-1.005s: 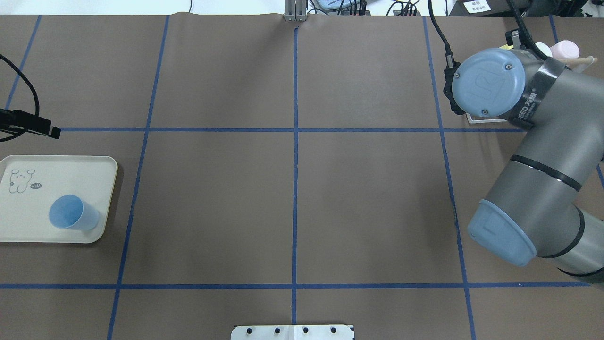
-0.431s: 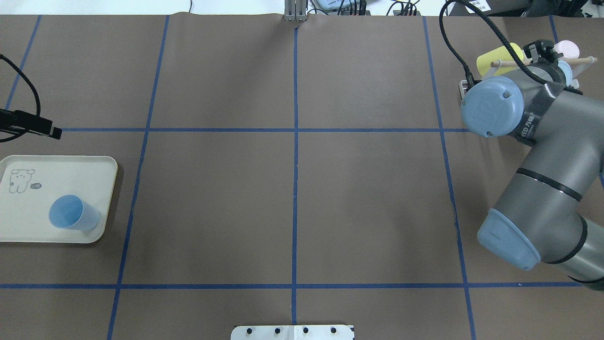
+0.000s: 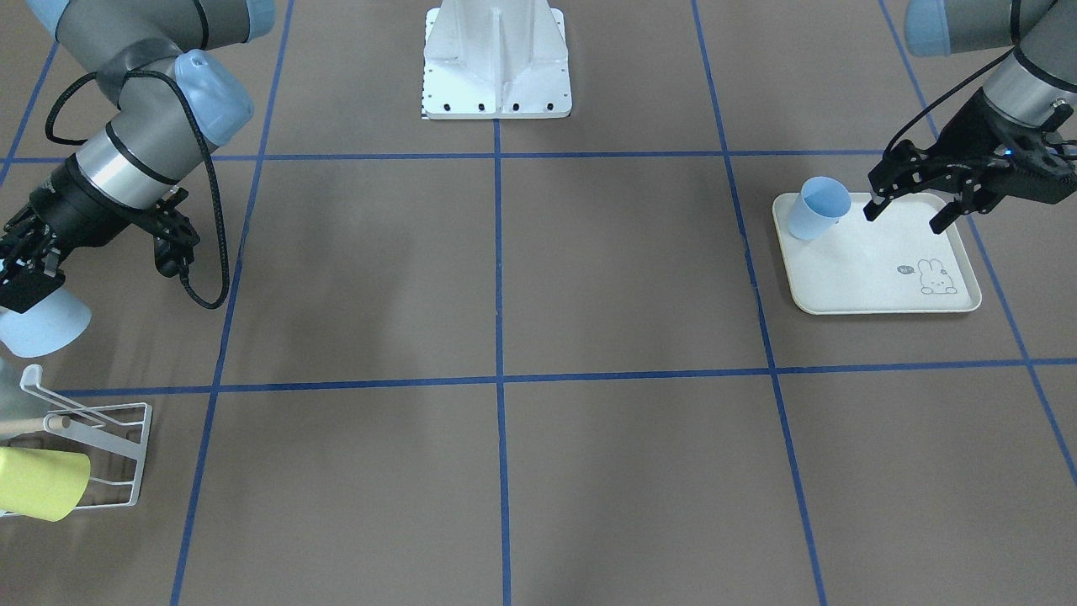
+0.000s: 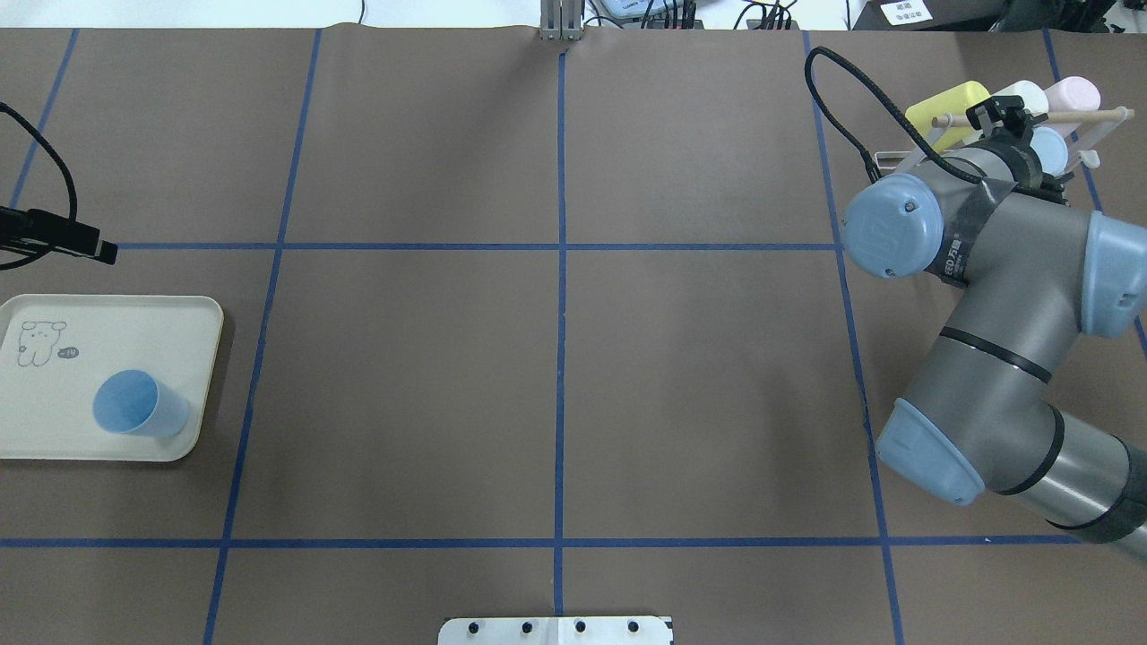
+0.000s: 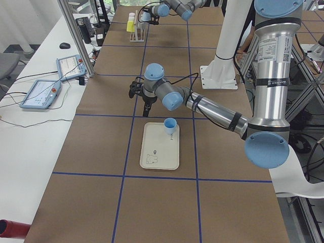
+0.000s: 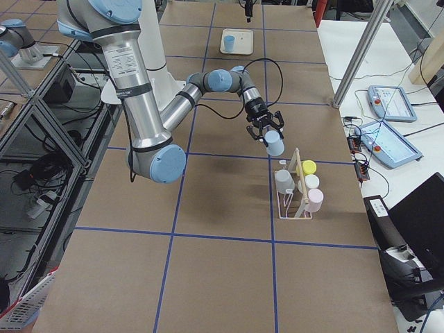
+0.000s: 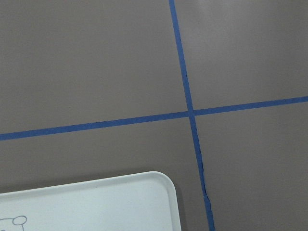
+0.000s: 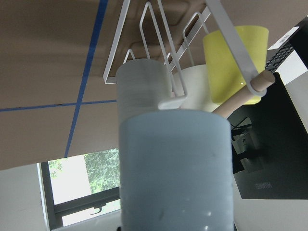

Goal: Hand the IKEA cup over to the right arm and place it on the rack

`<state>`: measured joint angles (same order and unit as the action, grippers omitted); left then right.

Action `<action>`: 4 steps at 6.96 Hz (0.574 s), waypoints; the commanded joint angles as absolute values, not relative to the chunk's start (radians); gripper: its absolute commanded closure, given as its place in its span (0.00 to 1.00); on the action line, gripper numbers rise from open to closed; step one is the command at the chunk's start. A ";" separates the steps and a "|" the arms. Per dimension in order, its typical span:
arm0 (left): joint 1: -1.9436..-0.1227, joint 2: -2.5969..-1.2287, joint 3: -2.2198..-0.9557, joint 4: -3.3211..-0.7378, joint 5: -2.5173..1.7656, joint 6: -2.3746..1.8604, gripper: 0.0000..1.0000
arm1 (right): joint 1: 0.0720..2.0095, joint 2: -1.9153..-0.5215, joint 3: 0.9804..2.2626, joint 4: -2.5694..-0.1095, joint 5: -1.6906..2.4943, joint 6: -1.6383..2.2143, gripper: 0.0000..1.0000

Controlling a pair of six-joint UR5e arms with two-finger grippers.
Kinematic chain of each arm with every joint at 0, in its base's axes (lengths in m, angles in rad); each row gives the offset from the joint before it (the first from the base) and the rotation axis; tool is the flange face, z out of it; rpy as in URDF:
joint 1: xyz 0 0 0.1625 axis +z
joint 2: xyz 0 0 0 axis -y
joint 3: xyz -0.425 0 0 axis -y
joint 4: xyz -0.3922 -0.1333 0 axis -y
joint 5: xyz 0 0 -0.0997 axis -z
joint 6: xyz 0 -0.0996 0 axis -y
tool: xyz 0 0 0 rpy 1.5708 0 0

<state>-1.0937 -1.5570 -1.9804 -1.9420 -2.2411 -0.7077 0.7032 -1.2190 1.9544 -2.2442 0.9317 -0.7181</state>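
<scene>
Right hand (image 3: 25, 286) is clenched on the pale blue cup (image 3: 44, 326), a smooth matte plastic tumbler with a slight taper. The cup hangs tilted under the black linkage fingers, above the worktop (image 3: 589, 278) and just short of the rack (image 3: 94, 444). From the front-facing camera I see a gap between cup and rack. On the right wrist camera the cup's wall fills the lower frame, and the rack's wires sit straight beyond it.

Rack: thin white wire bent into loops and upturned prongs, with a round pale wooden dowel (image 8: 257, 86) across it. It carries a yellow cup (image 3: 38, 495), a frosted grey cup (image 8: 144, 89), a white cup (image 4: 1021, 91) and a pink cup (image 4: 1073, 92), all of the same tapered shape.

Left hand (image 3: 904, 219): released, fingers spread wide, hovering near the edge of the tray (image 3: 875, 290) away from the robot. The tray is cream and rectangular, with rounded corners, a raised lip and a line-drawn rabbit in one corner. A second blue cup (image 3: 814, 210) stands upright near a corner of the tray, mouth up, just beside the left hand and untouched.

The worktop is covered by a matte brown sheet gridded with blue tape (image 7: 188, 113). One tape edge looks slightly ragged on the left wrist camera.
</scene>
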 commanded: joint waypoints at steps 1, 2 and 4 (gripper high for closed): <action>-1.094 -1.559 -1.980 -1.942 -2.241 -0.709 0.00 | 0.718 -1.218 1.931 -2.224 0.896 -0.791 0.74; -1.092 -1.559 -1.979 -1.942 -2.241 -0.709 0.00 | 0.719 -1.221 1.901 -2.176 0.897 -0.793 0.74; -1.092 -1.559 -1.979 -1.944 -2.241 -0.710 0.00 | 0.753 -1.223 1.839 -2.055 0.900 -0.897 0.73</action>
